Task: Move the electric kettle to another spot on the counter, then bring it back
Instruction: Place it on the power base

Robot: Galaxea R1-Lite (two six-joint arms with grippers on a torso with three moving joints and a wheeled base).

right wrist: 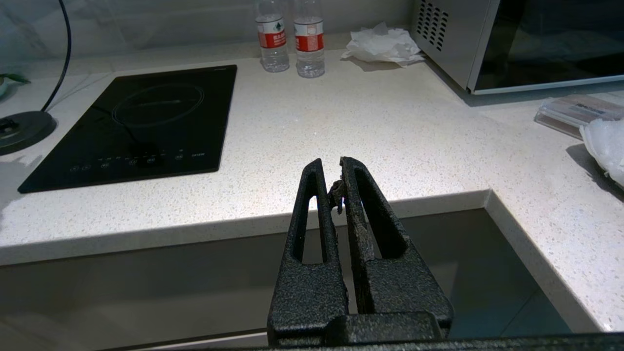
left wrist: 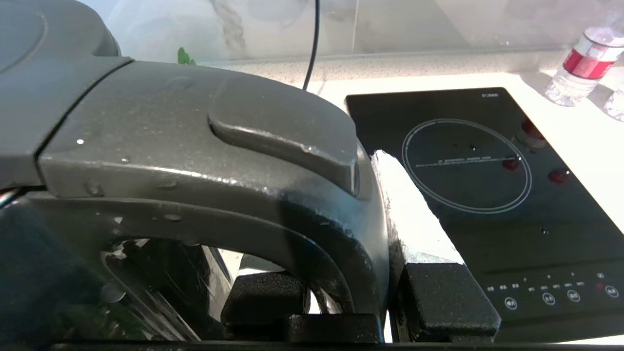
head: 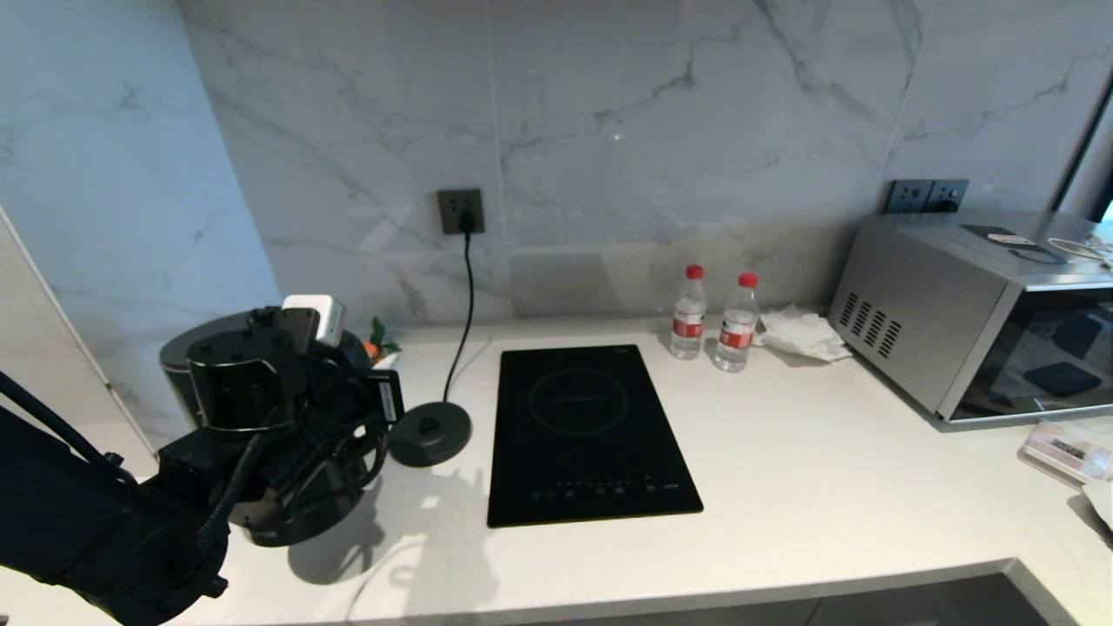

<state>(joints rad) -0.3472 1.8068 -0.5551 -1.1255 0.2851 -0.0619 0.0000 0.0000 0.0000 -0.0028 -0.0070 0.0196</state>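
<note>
Glossy black plastic fills my left wrist view: the electric kettle (left wrist: 146, 161) has its loop handle (left wrist: 273, 214) clamped in my left claw (left wrist: 351, 297), one finger inside the loop and the other, its white-faced pad (left wrist: 404, 209) showing, on the outside toward the induction hob (left wrist: 487, 195). The claw is narrow, closed on that handle.

In the head view the kettle (head: 187, 365) sits at about eight o'clock from the centre of the worktop (head: 826, 469), mostly hidden behind my left claw (head: 287, 409) and wrist. I cannot tell whether its foot rests on the worktop or hangs just above it. The corded base disc (head: 430, 430) lies bare just beside the kettle, at roughly three o'clock from it, between kettle and hob.

That is the relation I judge the coming move turns on: the kettle is off its base, and the base lies toward three o'clock. The handle faces the hob and the body stands upright, its long axis vertical, the lid (left wrist: 29, 39) level.

My left arm is the nearer one by far. My right claw (right wrist: 339, 190) hangs off the worktop's front edge, well apart at four o'clock, fingers pressed together on nothing.

Two water bottles (head: 713, 326) stand well clear at one o'clock.
</note>
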